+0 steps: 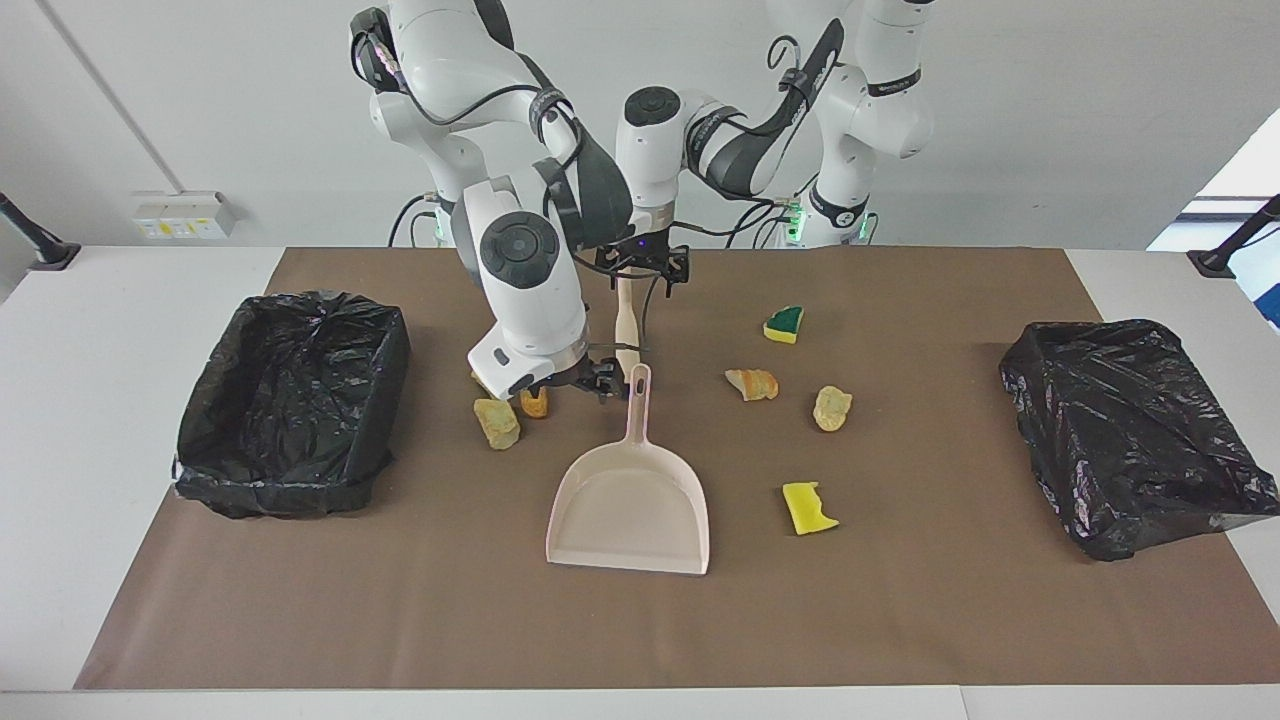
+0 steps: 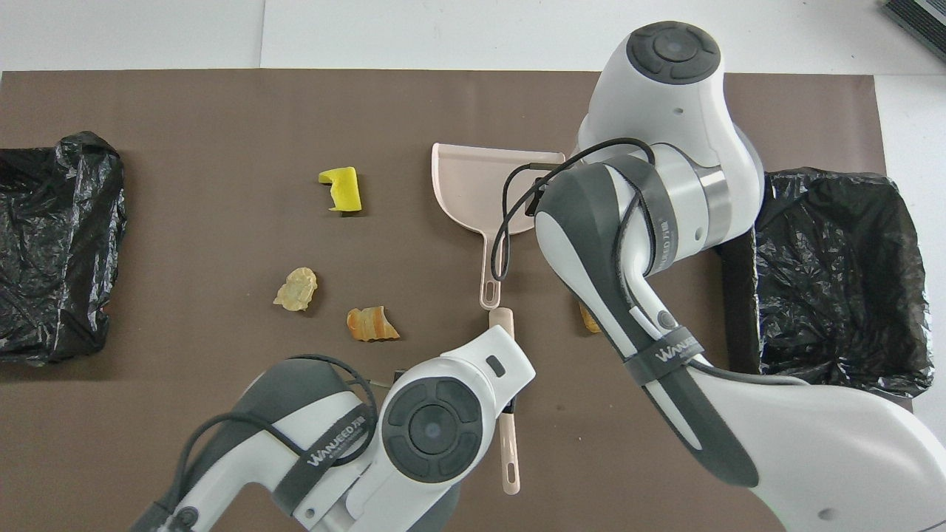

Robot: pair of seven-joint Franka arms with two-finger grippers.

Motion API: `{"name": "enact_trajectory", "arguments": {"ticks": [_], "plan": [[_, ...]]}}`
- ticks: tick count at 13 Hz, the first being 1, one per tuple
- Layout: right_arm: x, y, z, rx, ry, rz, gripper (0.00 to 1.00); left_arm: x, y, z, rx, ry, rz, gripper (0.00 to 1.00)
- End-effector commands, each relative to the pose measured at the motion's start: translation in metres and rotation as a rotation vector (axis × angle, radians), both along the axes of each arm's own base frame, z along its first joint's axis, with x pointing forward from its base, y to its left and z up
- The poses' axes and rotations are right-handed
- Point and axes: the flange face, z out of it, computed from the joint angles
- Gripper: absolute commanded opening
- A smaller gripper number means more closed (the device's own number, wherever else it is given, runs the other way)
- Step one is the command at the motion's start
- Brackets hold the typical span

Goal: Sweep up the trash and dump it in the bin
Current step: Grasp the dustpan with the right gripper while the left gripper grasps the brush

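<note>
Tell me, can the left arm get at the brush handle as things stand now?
Probably yes. The left end effector is open right over the brush handle, and nothing lies between them. The right end effector is close by, at the dustpan handle, so the two arms could crowd each other.

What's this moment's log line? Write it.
left gripper: open, over brush | right gripper: open, beside dustpan handle | trash: unswept

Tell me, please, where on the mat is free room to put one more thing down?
Free: the strip from the dustpan mouth to the mat edge farthest from the robots, and the patch between the yellow sponge and the bag at the left arm's end. Crowded: around the dustpan handle and brush, where both grippers hang.
</note>
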Motion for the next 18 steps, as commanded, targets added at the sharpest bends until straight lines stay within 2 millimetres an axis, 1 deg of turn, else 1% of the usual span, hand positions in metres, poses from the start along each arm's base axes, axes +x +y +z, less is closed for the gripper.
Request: {"name": "enact_trajectory", "arguments": {"ticks": [1, 2, 3, 4, 5, 6, 7, 8, 9, 10, 11, 12, 13, 14, 15, 16, 17, 18], "plan": [[0.005, -0.003, 0.001, 0.034, 0.000, -0.019, 1.00, -0.016, -0.002, -0.012, -0.007, -0.008, -0.013, 1.00], [0.006, -0.001, 0.000, 0.046, -0.008, -0.022, 1.00, -0.028, -0.010, -0.023, 0.007, 0.002, -0.028, 1.00], [0.006, 0.002, 0.000, 0.075, -0.017, -0.028, 1.00, -0.035, -0.015, -0.034, 0.019, 0.009, -0.024, 1.00], [0.004, 0.004, -0.006, 0.096, -0.001, -0.037, 1.00, -0.039, -0.019, -0.042, 0.022, 0.011, -0.025, 1.00], [0.001, 0.012, -0.010, 0.106, 0.010, -0.034, 1.00, -0.042, -0.021, -0.046, 0.021, 0.010, -0.025, 1.00], [-0.006, 0.026, -0.019, 0.104, 0.019, -0.023, 1.00, -0.043, -0.020, -0.047, 0.026, 0.013, -0.025, 1.00], [-0.015, 0.043, -0.030, 0.100, 0.027, 0.002, 1.00, -0.043, -0.019, -0.048, 0.029, 0.015, -0.025, 0.95], [-0.016, 0.042, -0.037, 0.095, 0.037, 0.001, 1.00, -0.044, -0.018, -0.049, 0.032, 0.017, -0.027, 0.89], [-0.020, 0.048, -0.040, 0.093, 0.047, 0.007, 1.00, -0.046, -0.018, -0.049, 0.040, 0.022, -0.030, 0.73], [-0.024, 0.056, -0.048, 0.084, 0.057, -0.012, 1.00, -0.045, -0.018, -0.046, 0.039, 0.022, -0.030, 0.53], [-0.026, 0.066, -0.055, 0.082, 0.052, -0.020, 1.00, -0.040, -0.015, -0.042, 0.036, 0.020, -0.021, 0.38], [-0.030, 0.077, -0.063, 0.081, 0.056, -0.012, 1.00, -0.038, -0.014, -0.038, 0.031, 0.017, -0.018, 0.13], [-0.030, 0.081, -0.069, 0.080, 0.054, -0.008, 1.00, -0.037, -0.012, -0.035, 0.034, 0.021, -0.011, 0.00], [-0.032, 0.083, -0.074, 0.079, 0.052, -0.007, 1.00, -0.037, -0.008, -0.032, 0.051, 0.033, -0.012, 0.00], [-0.032, 0.082, -0.079, 0.077, 0.056, -0.008, 1.00, -0.036, 0.001, -0.022, 0.077, 0.050, -0.012, 0.00], [-0.034, 0.082, -0.082, 0.076, 0.056, -0.008, 1.00, -0.038, 0.015, -0.010, 0.120, 0.081, -0.011, 0.00], [-0.034, 0.083, -0.085, 0.076, 0.054, -0.008, 1.00, -0.044, 0.028, -0.002, 0.173, 0.122, -0.024, 0.00], [-0.039, 0.092, -0.089, 0.074, 0.058, 0.005, 0.99, -0.047, 0.043, 0.001, 0.224, 0.163, -0.040, 0.00]]}}
